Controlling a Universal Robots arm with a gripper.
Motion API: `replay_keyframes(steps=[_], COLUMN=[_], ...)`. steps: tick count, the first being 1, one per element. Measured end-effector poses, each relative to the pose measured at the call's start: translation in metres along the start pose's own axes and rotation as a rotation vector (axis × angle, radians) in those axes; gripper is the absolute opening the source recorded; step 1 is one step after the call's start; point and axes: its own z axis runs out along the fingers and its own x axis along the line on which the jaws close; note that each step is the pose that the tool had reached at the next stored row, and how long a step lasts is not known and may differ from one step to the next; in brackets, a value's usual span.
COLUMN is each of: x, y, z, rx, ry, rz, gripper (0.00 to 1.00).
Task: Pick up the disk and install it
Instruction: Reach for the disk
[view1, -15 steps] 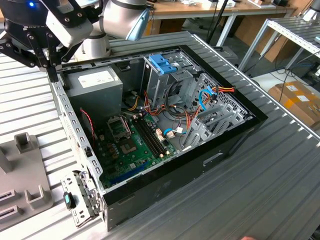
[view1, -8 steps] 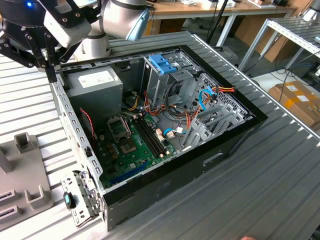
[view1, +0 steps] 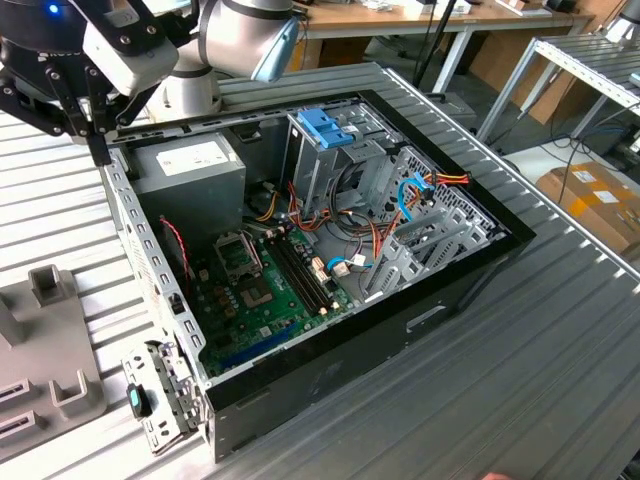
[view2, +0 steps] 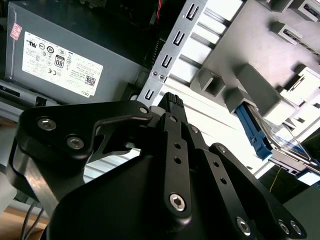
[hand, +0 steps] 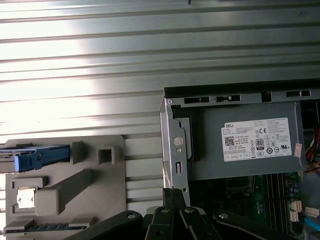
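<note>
Jaws clenched on nothing hang over the power-supply corner of the black metal computer case (view1: 400, 330), while the dark, blue-railed rectangular disk (hand: 35, 159) sits slotted in a grey moulded plastic holder (hand: 90, 185) on the desk (view1: 560, 380), seemingly presented for grasping.

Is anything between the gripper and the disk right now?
Nothing visible blocks it. The gripper hangs over the case wall by the power supply; the disk lies in the grey holder beside the case, its top uncovered. A holder post stands at its end facing the case.
</note>
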Motion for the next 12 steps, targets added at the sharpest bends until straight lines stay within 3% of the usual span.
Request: replay_keyframes(steps=[12], x=[0.0031], y=[-0.0002], z=[-0.0001], rx=[0.0000], ry=[0.0000], rz=[0.000], gripper=[0.11])
